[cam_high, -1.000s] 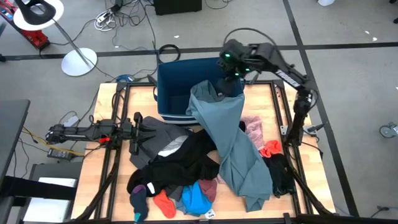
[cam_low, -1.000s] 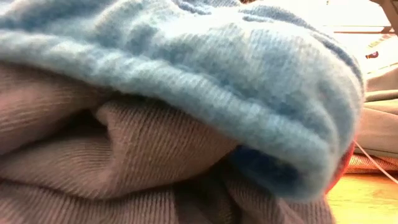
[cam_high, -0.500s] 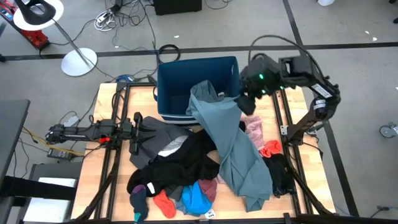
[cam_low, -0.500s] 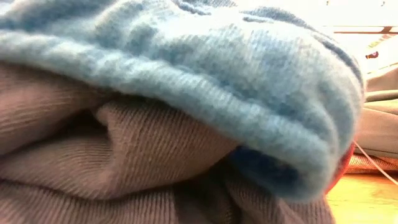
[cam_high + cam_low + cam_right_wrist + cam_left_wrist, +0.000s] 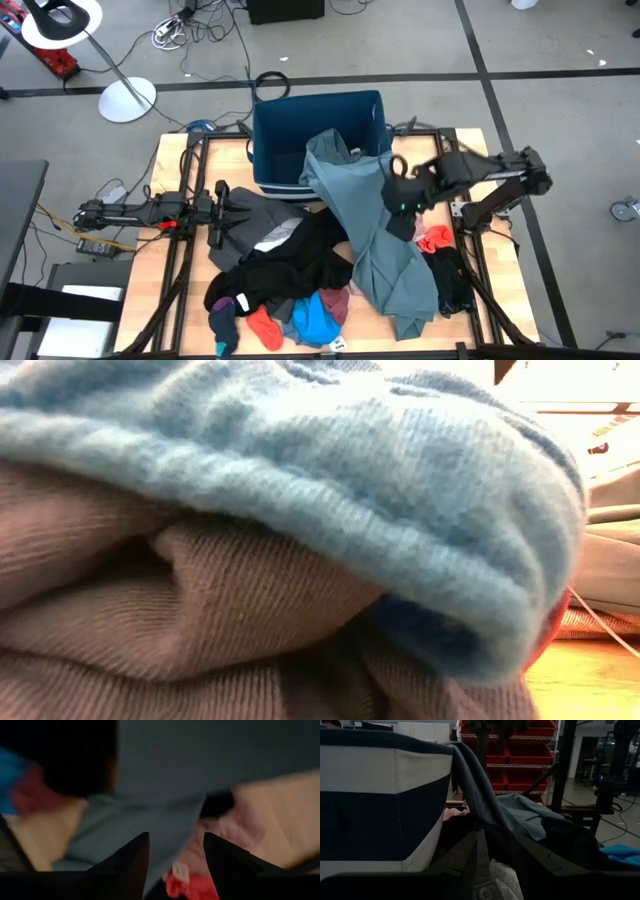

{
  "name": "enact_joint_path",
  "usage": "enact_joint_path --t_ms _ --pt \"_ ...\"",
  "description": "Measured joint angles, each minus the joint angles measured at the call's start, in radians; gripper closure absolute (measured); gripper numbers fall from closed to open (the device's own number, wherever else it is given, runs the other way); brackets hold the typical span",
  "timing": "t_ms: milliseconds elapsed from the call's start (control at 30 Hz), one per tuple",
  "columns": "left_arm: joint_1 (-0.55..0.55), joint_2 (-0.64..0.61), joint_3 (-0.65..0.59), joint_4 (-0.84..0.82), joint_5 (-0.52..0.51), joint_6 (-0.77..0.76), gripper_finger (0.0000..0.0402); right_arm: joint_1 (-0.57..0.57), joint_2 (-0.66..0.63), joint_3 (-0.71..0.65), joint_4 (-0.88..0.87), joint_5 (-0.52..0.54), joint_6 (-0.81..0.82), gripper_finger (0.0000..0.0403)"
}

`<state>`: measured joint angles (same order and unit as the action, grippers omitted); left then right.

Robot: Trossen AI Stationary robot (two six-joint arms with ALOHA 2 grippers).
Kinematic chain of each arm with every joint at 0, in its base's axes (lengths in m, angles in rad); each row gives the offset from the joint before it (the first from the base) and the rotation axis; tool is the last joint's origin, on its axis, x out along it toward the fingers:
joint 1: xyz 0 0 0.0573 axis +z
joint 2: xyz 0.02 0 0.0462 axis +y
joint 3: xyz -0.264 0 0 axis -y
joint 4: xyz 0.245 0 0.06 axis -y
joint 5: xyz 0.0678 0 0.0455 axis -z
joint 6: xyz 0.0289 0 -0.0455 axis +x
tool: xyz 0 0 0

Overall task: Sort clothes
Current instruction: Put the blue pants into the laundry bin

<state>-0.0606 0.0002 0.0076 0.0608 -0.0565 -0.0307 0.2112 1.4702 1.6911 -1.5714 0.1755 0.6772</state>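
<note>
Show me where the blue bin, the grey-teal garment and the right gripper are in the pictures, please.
blue bin (image 5: 268, 150): high view, on its left wall.
grey-teal garment (image 5: 375, 235): high view, on the middle of the long cloth.
right gripper (image 5: 399, 222): high view, between its fingertips, above the garment.

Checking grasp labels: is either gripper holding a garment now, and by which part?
Neither. The right gripper is open above the grey-teal garment; the left gripper rests at the pile, closed state unclear.

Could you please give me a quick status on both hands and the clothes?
Right hand open, empty, over grey-teal garment. Left hand parked at pile's edge. Garment's top draped over blue bin rim, rest on table.
</note>
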Motion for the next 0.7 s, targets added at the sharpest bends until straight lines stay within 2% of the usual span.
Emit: enact_joint_path --t_ms 367,533,700 --pt "0.000 0.000 0.000 0.000 0.000 0.000 0.0277 0.165 -0.127 -0.457 0.146 -0.016 0.304 0.0220" --pt "0.000 0.000 0.000 0.000 0.000 0.000 0.0277 0.225 -0.159 -0.613 0.278 -0.032 0.402 0.0220" --pt "0.000 0.000 0.000 0.000 0.000 0.000 0.0277 0.264 -0.155 -0.722 0.439 -0.052 0.430 0.0224"
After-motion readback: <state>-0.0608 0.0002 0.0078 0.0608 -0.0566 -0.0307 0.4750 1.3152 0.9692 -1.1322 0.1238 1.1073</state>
